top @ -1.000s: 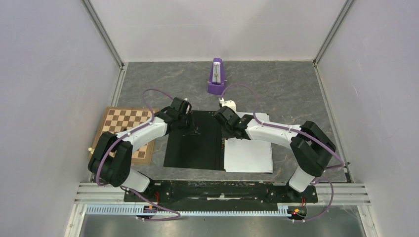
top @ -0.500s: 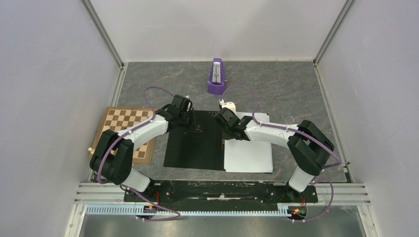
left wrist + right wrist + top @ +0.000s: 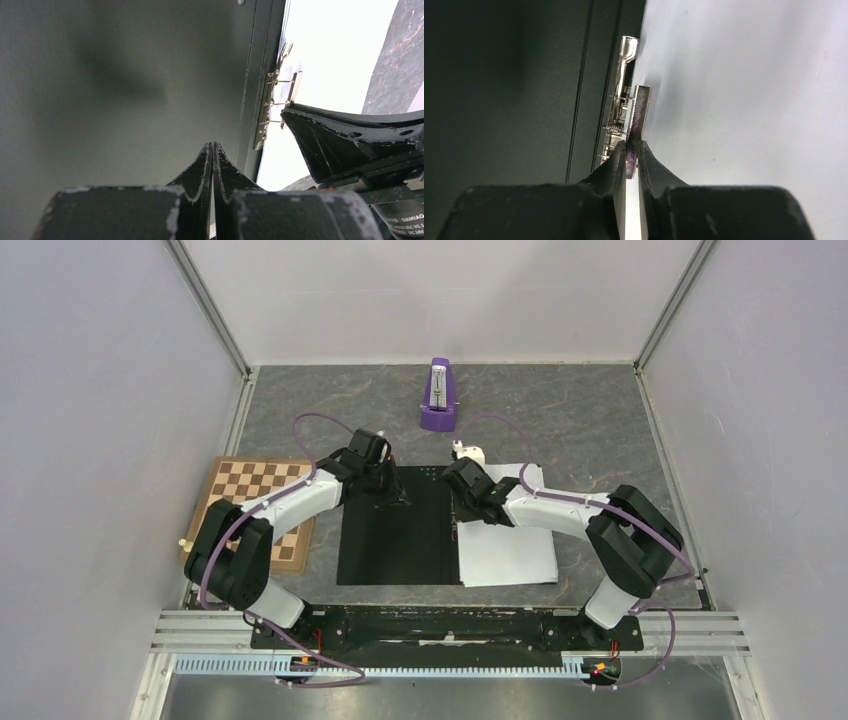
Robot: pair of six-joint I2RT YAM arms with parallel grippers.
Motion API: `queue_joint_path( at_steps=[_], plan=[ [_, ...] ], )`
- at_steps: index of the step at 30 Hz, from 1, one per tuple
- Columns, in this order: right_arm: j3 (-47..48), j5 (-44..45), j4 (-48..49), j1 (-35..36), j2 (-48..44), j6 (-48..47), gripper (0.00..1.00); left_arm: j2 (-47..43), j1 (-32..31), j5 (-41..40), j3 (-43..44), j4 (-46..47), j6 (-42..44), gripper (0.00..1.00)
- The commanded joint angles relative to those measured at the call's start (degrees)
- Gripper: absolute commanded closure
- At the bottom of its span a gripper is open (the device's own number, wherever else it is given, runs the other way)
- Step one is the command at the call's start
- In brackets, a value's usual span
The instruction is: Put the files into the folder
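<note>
While the folder (image 3: pixel 395 530) lies open, black side up, mid-surface (image 3: pixel 600 420) with the files (image 3: pixel 510 555) on its right half, I have the right gripper (image 3: pixel 633 150) with its fingers clamped on the lever of the metal clip (image 3: pixel 626 75) at the spine. The left gripper (image 3: pixel 213 150), fingers together on nothing, hovers over the left half. I judge this the clipping step: next the lever must come down on the sheets' edge

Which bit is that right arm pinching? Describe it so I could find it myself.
Find the open black folder in the middle of the table. Down its spine, where black meets the white sheets, runs a narrow metal clip, its tab between the right arm's fingers. It is the only shiny silver thing there.
</note>
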Motion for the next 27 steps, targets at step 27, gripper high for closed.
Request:
queue_joint_path(
  at_steps=[27],
  plan=[
    [-16.0, -9.3, 10.0, -7.0, -9.3, -7.0, 0.96, 6.1, 0.3, -2.2, -10.3, 10.7, -15.6, 0.98]
  ],
)
